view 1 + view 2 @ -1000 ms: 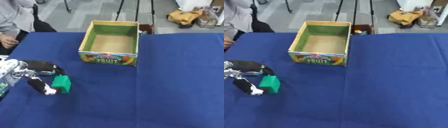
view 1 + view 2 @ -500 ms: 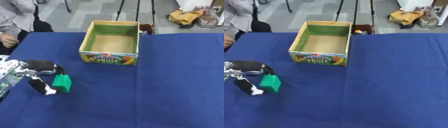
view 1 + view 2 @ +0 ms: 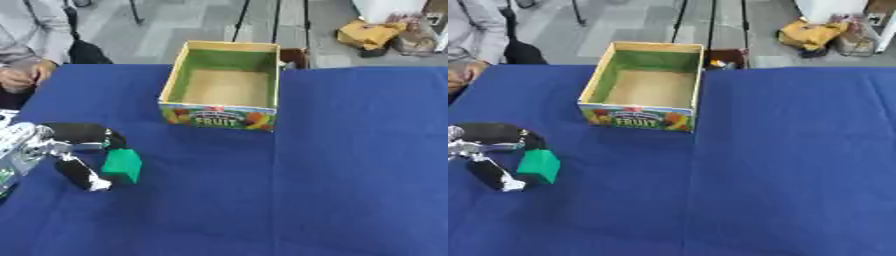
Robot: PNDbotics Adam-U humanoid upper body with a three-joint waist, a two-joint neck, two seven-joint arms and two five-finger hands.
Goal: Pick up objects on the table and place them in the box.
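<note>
At the frame's lower left, a green block (image 3: 122,165) is pinched by the left hand (image 3: 70,152) on the bench (image 3: 332,175).

Table (image 3: 350,175) covered in matt blue cloth, faintly creased. Box (image 3: 224,85): matt cardboard, plain tan floor, green inner walls, printed fruit label outside. Left hand (image 3: 74,150): matt black casings with shiny silver metal parts. Green block (image 3: 122,165): smooth, matt.

A blue cloth (image 3: 350,175) is covering the table; grey floor (image 3: 210,25) is showing beyond (with a yellow bag (image 3: 372,32)).
</note>
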